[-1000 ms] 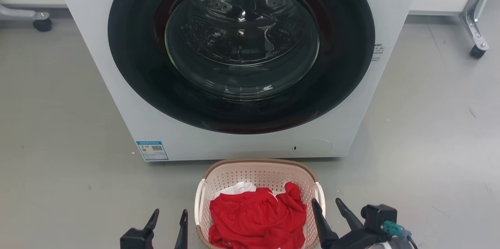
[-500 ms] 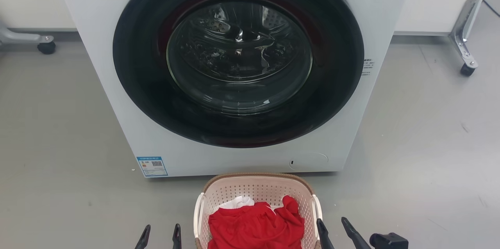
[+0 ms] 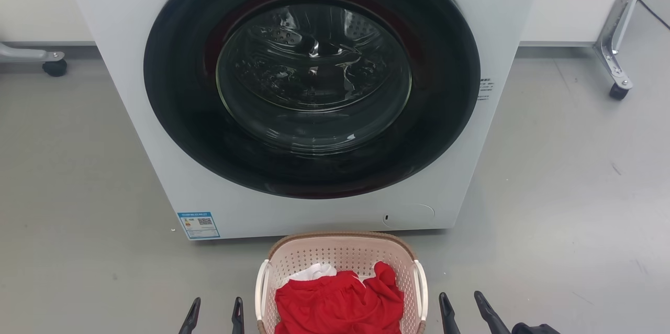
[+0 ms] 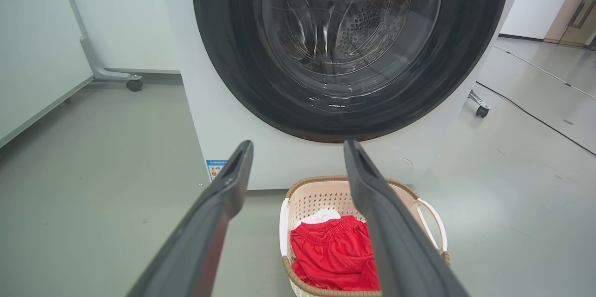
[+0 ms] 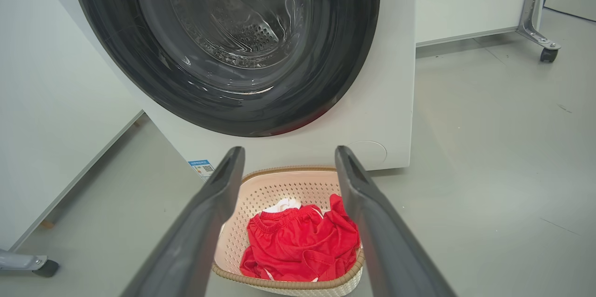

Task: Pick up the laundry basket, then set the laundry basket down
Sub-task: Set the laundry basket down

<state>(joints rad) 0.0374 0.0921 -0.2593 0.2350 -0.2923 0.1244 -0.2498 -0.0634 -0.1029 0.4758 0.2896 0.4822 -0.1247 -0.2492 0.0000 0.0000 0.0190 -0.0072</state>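
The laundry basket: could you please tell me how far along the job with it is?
Done: nothing that shows; the laundry basket stands on the floor before the washer, red clothes inside. In hand: the left gripper and right gripper flank it, fingers open, apart from its white handles. Left: grasping, lifting and setting down, unless that has already happened, which these views cannot tell.

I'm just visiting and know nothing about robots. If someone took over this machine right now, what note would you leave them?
Left gripper: open, holding nothing, left of the laundry basket.
Right gripper: open, holding nothing, right of it.
Basket: on the floor before the washer, red clothing inside.
Done: grippers flank the basket; no grasp.
Left: grip the white handles, lift, set down.
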